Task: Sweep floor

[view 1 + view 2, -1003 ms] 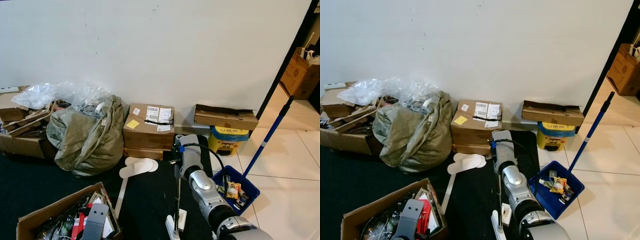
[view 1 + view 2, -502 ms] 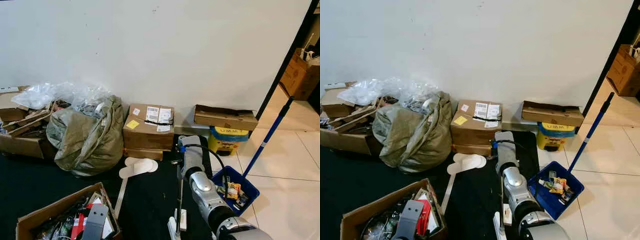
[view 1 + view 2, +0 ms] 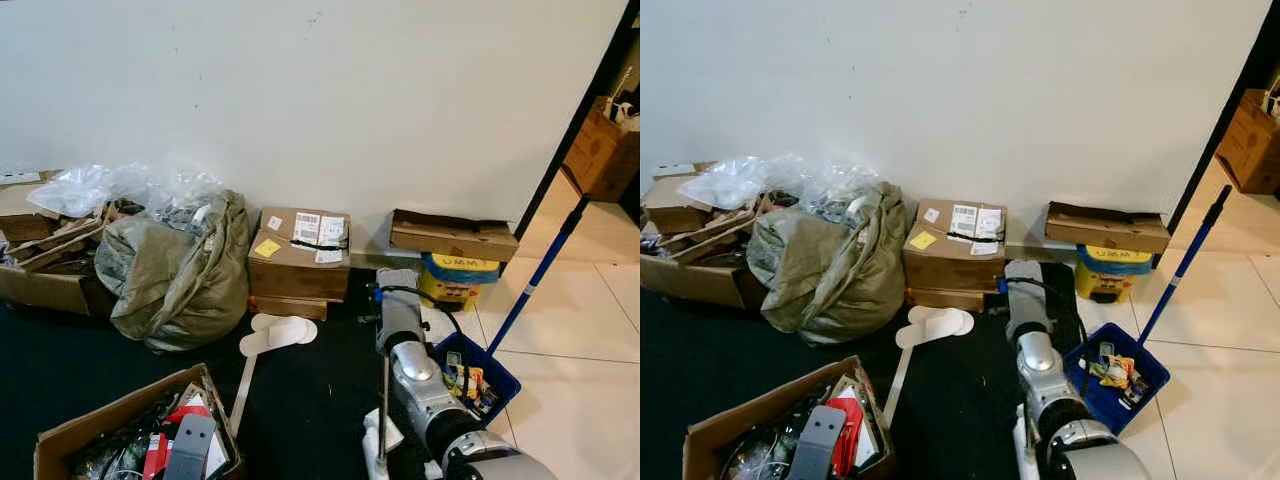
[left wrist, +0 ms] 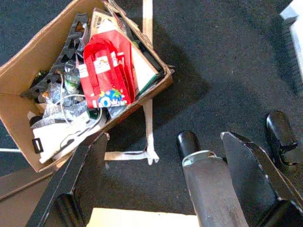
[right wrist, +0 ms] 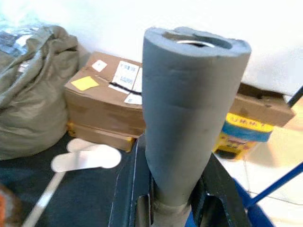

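Over the last second the right gripper, clamped on the grey foam broom handle, carries the broom head across the dark mat toward the blue dustpan, suggesting a collecting stroke, while the left gripper hangs wide open.

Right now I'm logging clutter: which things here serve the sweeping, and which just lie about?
For sweeping: right gripper shut on the grey foam broom handle; blue dustpan holding litter.

Lying about: white slippers, labelled cardboard box, green sack, open box of junk, yellow tub.
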Motion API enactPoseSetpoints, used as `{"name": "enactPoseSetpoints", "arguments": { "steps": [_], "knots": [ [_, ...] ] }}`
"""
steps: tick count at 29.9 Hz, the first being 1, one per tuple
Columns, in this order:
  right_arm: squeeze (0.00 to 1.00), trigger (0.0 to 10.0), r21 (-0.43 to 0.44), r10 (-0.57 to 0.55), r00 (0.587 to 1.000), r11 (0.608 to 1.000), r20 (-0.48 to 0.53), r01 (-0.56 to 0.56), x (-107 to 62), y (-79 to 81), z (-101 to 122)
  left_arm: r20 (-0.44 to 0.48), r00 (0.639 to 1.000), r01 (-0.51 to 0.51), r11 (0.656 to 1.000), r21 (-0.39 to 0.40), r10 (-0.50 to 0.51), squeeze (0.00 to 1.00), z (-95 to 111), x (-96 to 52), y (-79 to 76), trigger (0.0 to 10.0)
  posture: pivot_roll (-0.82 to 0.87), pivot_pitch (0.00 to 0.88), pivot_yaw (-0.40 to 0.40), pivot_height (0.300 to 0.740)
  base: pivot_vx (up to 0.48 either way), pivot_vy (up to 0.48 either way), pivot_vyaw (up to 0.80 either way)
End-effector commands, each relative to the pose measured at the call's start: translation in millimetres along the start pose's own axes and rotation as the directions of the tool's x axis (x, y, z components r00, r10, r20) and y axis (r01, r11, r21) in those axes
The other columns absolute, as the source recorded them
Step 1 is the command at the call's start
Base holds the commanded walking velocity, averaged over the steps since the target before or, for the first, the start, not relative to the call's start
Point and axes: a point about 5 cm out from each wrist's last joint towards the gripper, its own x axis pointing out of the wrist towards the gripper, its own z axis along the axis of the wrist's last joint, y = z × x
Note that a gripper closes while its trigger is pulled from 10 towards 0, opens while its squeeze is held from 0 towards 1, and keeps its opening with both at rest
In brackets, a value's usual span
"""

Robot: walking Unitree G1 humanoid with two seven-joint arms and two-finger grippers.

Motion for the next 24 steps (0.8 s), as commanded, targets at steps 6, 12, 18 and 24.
{"name": "enactPoseSetpoints", "arguments": {
  "steps": [6, 12, 18, 24],
  "knots": [
    [0.00, 10.0, -0.202, 0.038, 0.993, 0.979, 0.112, -0.015, 7.9, -17.0, 18, -0.010, 1.000, -0.004, 1.000, 0.012, 0.004, 0.00, -6, -1.8, 3.3, 10.0, -0.05, 0.063, 0.000, 0.740, 0.000, 0.000, 0.00],
    [0.00, 10.0, -0.313, -0.016, 0.985, 0.947, 0.174, 0.071, 14.1, -48.9, 33, -0.009, 1.000, -0.004, 1.000, 0.014, 0.004, 0.00, -6, -1.8, 3.7, 10.0, -0.05, 0.063, 0.000, 0.740, 0.000, 0.000, 0.00],
    [0.00, 10.0, -0.377, -0.014, 0.974, 0.921, 0.227, 0.101, 18.1, -62.2, 47, -0.014, 1.000, 0.001, 1.000, 0.016, -0.001, 0.00, -8, -2.4, 1.7, 10.0, -0.05, 0.056, -0.001, 0.740, 0.000, 0.000, 0.00],
    [0.00, 10.0, -0.359, 0.026, 0.969, 0.931, 0.244, 0.066, 17.5, -48.9, 47, -0.011, 1.000, 0.000, 1.000, 0.017, 0.000, 0.00, -6, -1.9, 2.8, 10.0, -0.05, 0.054, -0.001, 0.740, 0.000, 0.000, 0.00]
  ]
}}
